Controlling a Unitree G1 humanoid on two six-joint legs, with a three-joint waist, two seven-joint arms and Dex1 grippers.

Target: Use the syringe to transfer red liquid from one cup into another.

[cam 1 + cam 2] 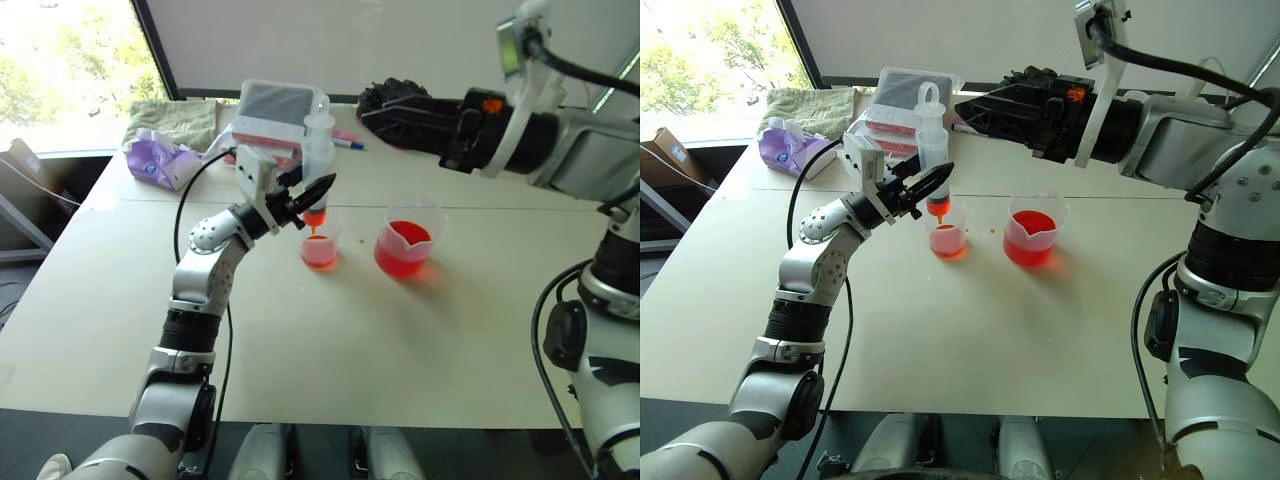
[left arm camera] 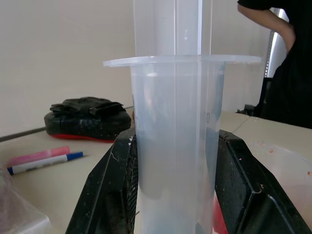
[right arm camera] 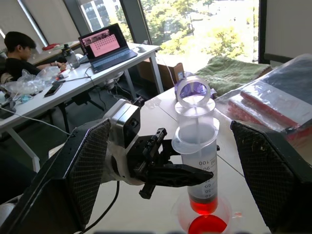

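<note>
Syringe [image 1: 319, 150] stands upright over the small cup [image 1: 320, 243], orange tip just above or inside the cup's rim, a little red liquid [image 3: 203, 204] in the bottom of the barrel. Left hand [image 1: 318, 190] is clamped on the lower barrel, black fingers on either side, pointing toward the robot's right and slightly upward, forearm rising from the near bench [image 1: 120, 320] edge. Plunger ring sticks up above the barrel.

Right hand [image 1: 975, 108] hangs level above the far side of the bench, pointing toward the robot's left, fingers spread wide apart with nothing between them, just short of the plunger top.

Head views give the layout: small cup with red liquid at its bottom, big beaker [image 1: 407, 236] with more red liquid just beside it on the robot's right, not touching. Left wrist view gives the barrel pinched between both fingers [image 2: 105, 195], plus a pink marker, a white-and-blue marker [image 2: 41, 160] and a black pouch [image 2: 87, 117] on the bench behind, and a person in black at the side. Right wrist view looks down along the plunger ring and shows a person at a laptop desk beyond.

Near half of the bench is bare; clutter sits along the far edge: green towel [image 1: 175, 120], purple bag [image 1: 160, 160], plastic box [image 1: 270, 115].
</note>
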